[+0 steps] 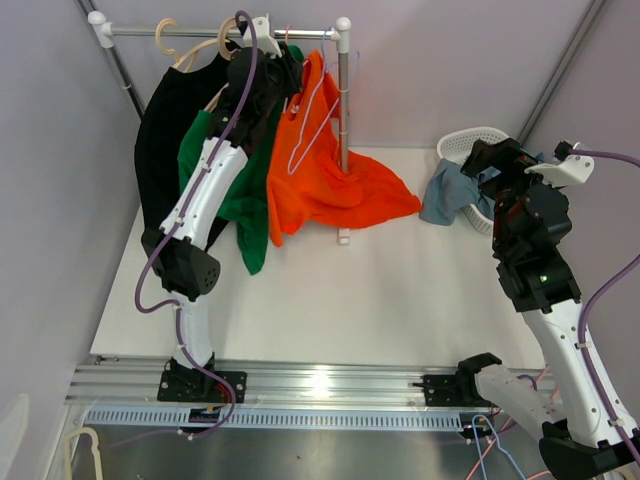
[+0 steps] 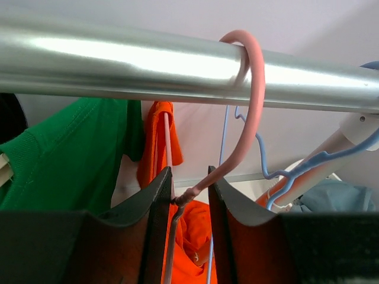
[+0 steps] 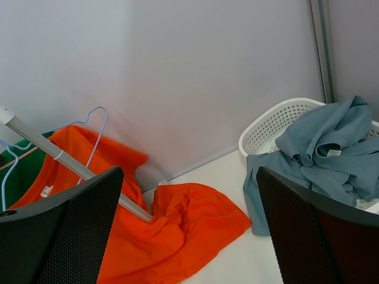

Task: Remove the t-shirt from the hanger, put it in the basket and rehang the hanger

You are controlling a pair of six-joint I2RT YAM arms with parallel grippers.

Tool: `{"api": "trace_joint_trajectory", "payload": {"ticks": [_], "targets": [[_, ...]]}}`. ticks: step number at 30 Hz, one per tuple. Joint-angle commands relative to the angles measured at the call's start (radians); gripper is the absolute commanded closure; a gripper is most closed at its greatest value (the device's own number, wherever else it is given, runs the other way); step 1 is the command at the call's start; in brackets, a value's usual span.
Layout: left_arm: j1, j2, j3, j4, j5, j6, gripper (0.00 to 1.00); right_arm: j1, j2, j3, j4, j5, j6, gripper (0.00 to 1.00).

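Note:
The orange t-shirt (image 1: 320, 180) hangs from a pink hanger (image 2: 251, 106) on the metal rail (image 2: 118, 65), and its lower part lies spread on the table (image 3: 177, 231). My left gripper (image 2: 189, 177) is up at the rail (image 1: 200, 30). Its jaws are closed to a narrow gap round the pink hanger's neck, just under the hook. The hook is over the rail. My right gripper (image 3: 189, 171) is wide open and empty. It hovers above the table at the right, near the basket (image 1: 485, 160).
A green shirt (image 1: 240, 200) and a black shirt (image 1: 165, 130) hang left of the orange one. A light blue hanger (image 2: 260, 160) hangs to its right. The rack's upright post (image 1: 343, 120) stands behind the orange shirt. A white basket (image 3: 266, 127) holds a grey-blue shirt (image 3: 320, 148).

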Motion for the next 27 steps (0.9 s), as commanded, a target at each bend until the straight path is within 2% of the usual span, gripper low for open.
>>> {"api": "trace_joint_trajectory", "payload": {"ticks": [1, 3, 5, 6, 15, 21, 24, 27], "targets": [[0.009, -0.025, 0.006, 0.012, 0.016, -0.021, 0.65, 0.006, -0.005, 0.015, 0.016, 0.000, 0.004, 0.00], [0.009, -0.023, 0.007, 0.010, 0.013, -0.023, 0.69, 0.006, -0.005, 0.015, 0.016, -0.002, 0.005, 0.00], [0.009, -0.019, 0.012, 0.007, 0.008, -0.020, 0.93, 0.006, -0.005, 0.015, 0.018, -0.002, 0.007, 0.01], [0.009, -0.016, 0.017, 0.001, 0.008, -0.018, 0.99, 0.006, -0.004, 0.013, 0.018, -0.003, 0.005, 0.00], [0.008, -0.019, 0.038, -0.045, 0.008, -0.038, 0.99, 0.013, 0.016, 0.028, -0.005, -0.049, 0.001, 0.01], [0.000, -0.083, 0.127, -0.040, -0.082, 0.028, 1.00, 0.035, 0.007, 0.025, -0.010, -0.051, -0.018, 0.01], [-0.008, -0.140, 0.095, -0.030, -0.104, 0.045, 0.99, 0.044, 0.009, 0.028, -0.014, -0.089, -0.044, 0.01], [-0.020, -0.231, -0.024, 0.053, -0.105, 0.051, 0.99, 0.096, 0.033, 0.037, -0.022, -0.141, -0.117, 0.00]]}}
